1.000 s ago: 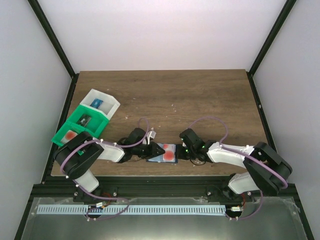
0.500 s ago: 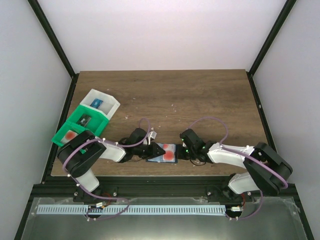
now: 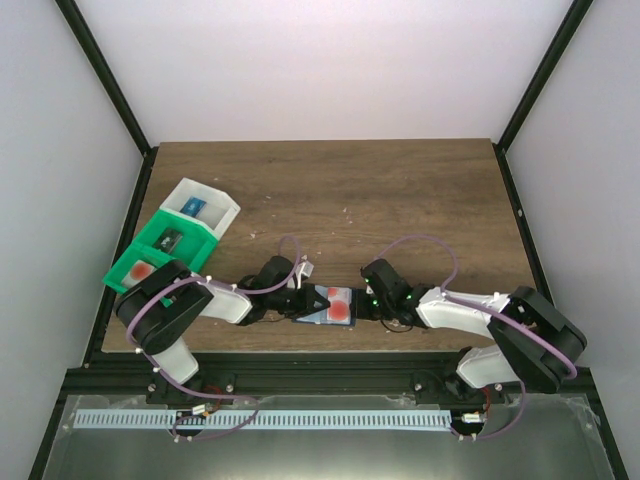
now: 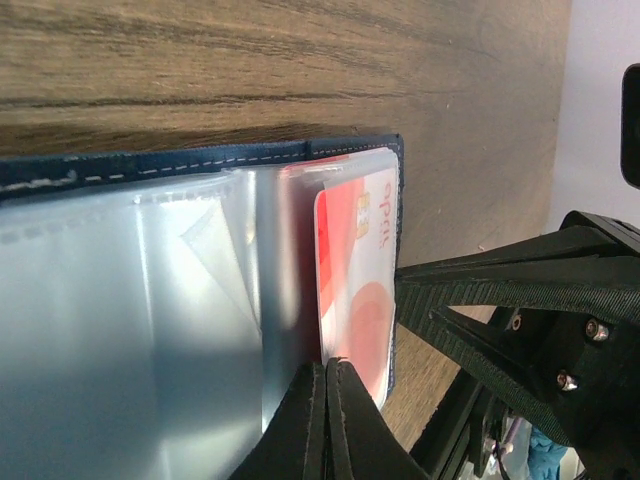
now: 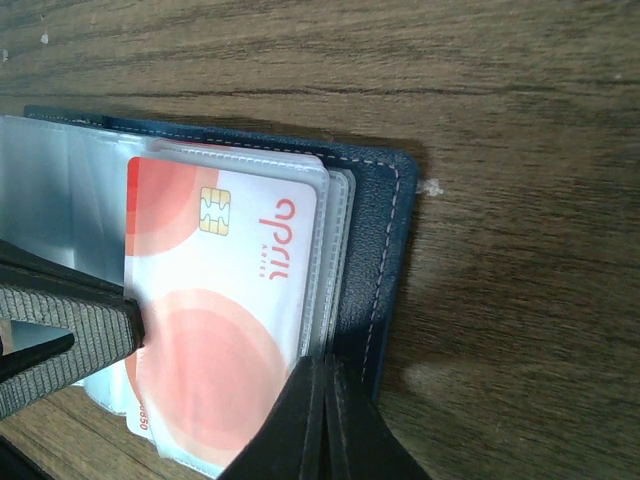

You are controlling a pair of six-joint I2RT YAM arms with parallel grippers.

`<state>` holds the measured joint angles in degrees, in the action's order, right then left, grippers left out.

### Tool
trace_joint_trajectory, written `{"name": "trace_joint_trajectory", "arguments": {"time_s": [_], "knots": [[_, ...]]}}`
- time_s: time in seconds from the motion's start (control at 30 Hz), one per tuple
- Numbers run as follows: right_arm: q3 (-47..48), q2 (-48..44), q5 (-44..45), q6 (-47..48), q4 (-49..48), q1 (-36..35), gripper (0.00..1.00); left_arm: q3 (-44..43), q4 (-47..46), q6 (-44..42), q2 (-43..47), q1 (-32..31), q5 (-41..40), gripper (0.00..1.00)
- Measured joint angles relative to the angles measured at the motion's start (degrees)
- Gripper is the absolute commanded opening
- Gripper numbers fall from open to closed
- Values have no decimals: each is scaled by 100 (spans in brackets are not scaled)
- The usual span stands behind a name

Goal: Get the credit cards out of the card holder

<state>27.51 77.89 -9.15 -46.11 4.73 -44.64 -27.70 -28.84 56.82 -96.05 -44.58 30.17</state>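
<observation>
Now, near table (image 3: 400,190) edge | card holder (image 5: 385,230) lies open between the claws | right claw (image 5: 320,375) fully closed, empty, tips pressing holder down, likely to pin it | left claw (image 4: 325,375) closed, seemingly nipping credit card (image 5: 220,300) edge to slide it out

Overhead rear view; both wrist cameras close over card holder (image 5: 378,232)
</observation>
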Motion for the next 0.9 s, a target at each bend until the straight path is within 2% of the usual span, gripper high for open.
{"name": "trace_joint_trajectory", "arguments": {"time_s": [0.53,0.9], "knots": [[-133,-74,17,-90,-177,15,1,4,131,-92,258,-42,-52,0],[-166,-780,-142,-39,57,15,1,7,142,-155,240,-46,-9,0]]}}
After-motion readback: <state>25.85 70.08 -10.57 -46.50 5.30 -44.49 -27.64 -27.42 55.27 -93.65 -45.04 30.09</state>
